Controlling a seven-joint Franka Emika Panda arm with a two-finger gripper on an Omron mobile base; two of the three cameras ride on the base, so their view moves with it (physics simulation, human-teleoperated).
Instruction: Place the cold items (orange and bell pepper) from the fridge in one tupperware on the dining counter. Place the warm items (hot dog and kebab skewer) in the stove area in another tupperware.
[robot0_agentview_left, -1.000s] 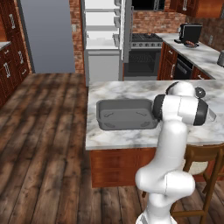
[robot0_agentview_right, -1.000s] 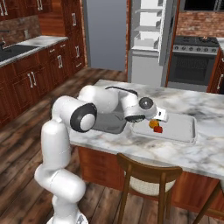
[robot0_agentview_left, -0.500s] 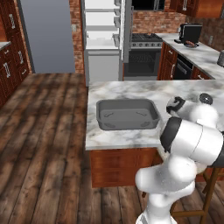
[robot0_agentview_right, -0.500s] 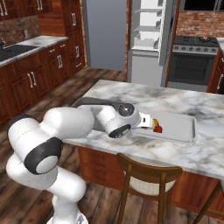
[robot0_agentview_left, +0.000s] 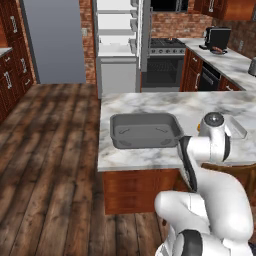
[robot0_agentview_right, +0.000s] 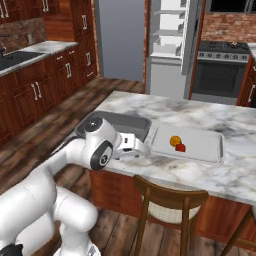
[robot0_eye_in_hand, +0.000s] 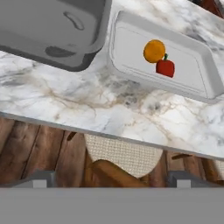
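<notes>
An orange (robot0_eye_in_hand: 154, 51) and a red bell pepper (robot0_eye_in_hand: 165, 68) lie side by side in the white tupperware (robot0_eye_in_hand: 127, 65) on the dining counter; the same orange (robot0_agentview_right: 175, 141) and pepper (robot0_agentview_right: 181, 148) show in the right base view. A dark grey tupperware (robot0_agentview_right: 117, 122) stands to its left and holds nothing. My gripper (robot0_eye_in_hand: 111, 179) is open, its fingertips (robot0_eye_in_hand: 40, 177) wide apart, back over the counter's near edge and apart from both containers. On the far counter by the stove lies a small reddish thing (robot0_agentview_left: 217, 50), too small to name.
A wooden chair (robot0_agentview_right: 170, 195) with a woven seat stands under the counter's near edge, right below my hand. The fridge (robot0_agentview_left: 120, 45) stands open across the wooden floor, with the stove (robot0_agentview_left: 167, 47) beside it. My arm hides most of the white tupperware (robot0_agentview_left: 236, 129) in the left base view.
My hand has pulled back from above the white tupperware to the counter's near edge, with nothing in it. The orange and the pepper stay in the tupperware.
</notes>
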